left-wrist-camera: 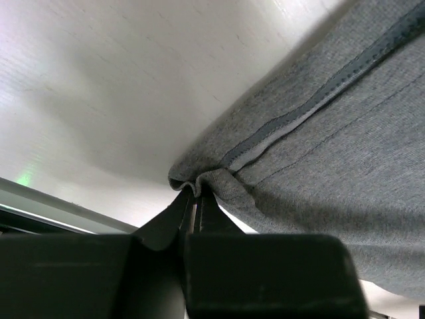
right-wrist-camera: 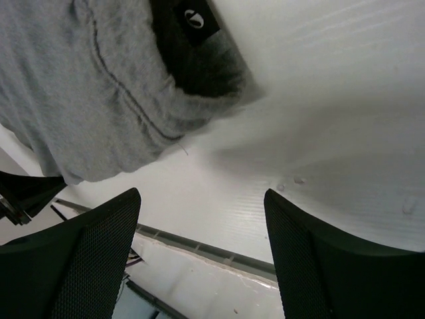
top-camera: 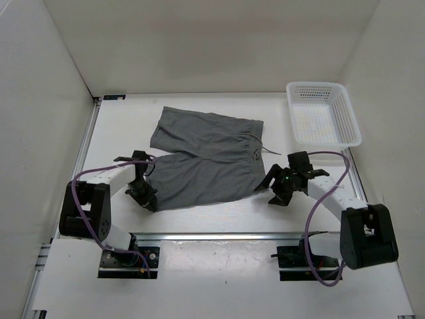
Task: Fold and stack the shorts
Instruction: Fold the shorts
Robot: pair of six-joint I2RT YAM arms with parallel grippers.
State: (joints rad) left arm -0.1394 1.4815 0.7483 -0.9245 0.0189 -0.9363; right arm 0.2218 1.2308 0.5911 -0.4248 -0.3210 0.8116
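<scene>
Top view: your shorts lie spread flat mid-table, both legs pointing left, waistband twd the right. No fold made yet and nothing stacked, so I'd say you're at the v. start. The left gripper sits at the near leg's outer corner. The right gripper is just off the waistband's near end. The white basket is at the far right corner, apart from the shorts, and looks empty.

Left wrist: fingers are pressed together, pinching the hem corner of the shorts. Cloth bunches at the tips; the rest lies on the table.

Right wrist: fingers are spread wide, holding nothing, w/ bare table between them. The waistband edge is just beyond. Left to do: grab that end, fold, then stack.
</scene>
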